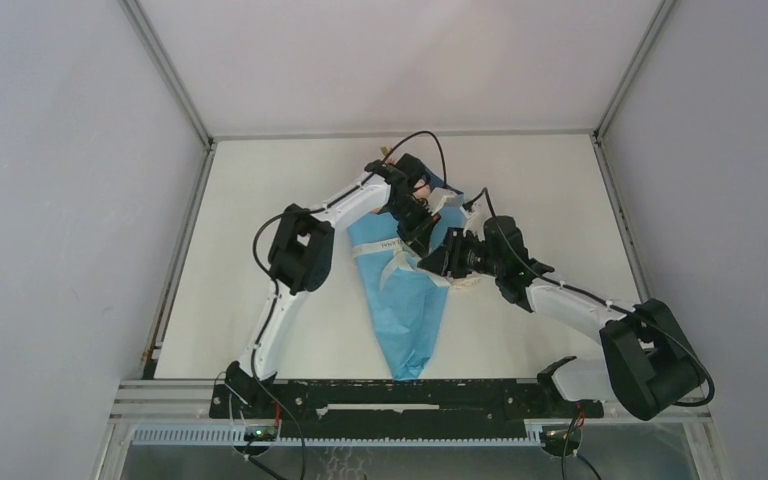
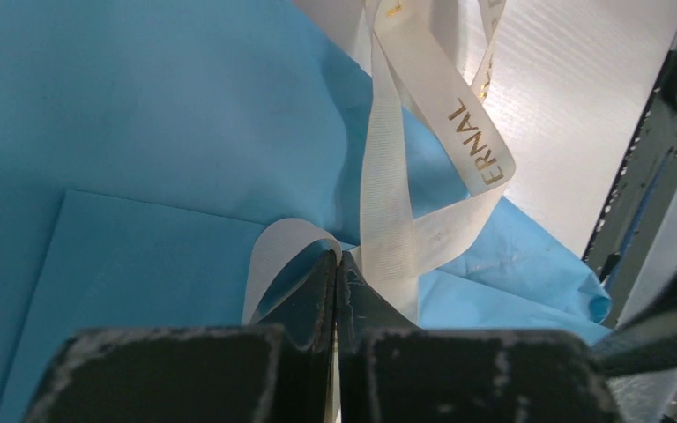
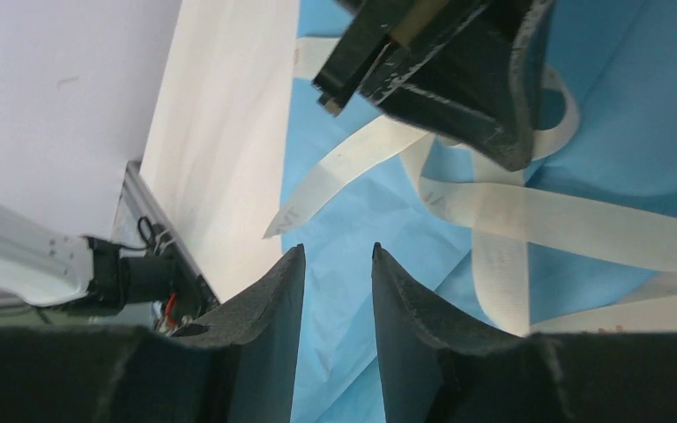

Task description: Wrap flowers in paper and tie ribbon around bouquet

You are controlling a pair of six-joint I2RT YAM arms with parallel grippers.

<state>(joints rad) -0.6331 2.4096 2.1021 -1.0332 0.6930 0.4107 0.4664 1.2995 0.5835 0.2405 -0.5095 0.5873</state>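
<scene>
Left gripper (image 2: 336, 264) clamped shut on ribbon (image 2: 386, 194) over bouquet (image 1: 408, 310), likely keeping loop taut for tying. Right gripper (image 3: 338, 264) just beside it, jaws part open, empty, poised above crossed strands on bouquet's wide half. Bouquet lies flat on table (image 1: 260, 200).

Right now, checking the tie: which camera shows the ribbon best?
Left wrist: the ribbon is close up, lettering readable, pinched by the shut left gripper. Right wrist shows bands across the paper; top external only small, partly hidden strips.
</scene>
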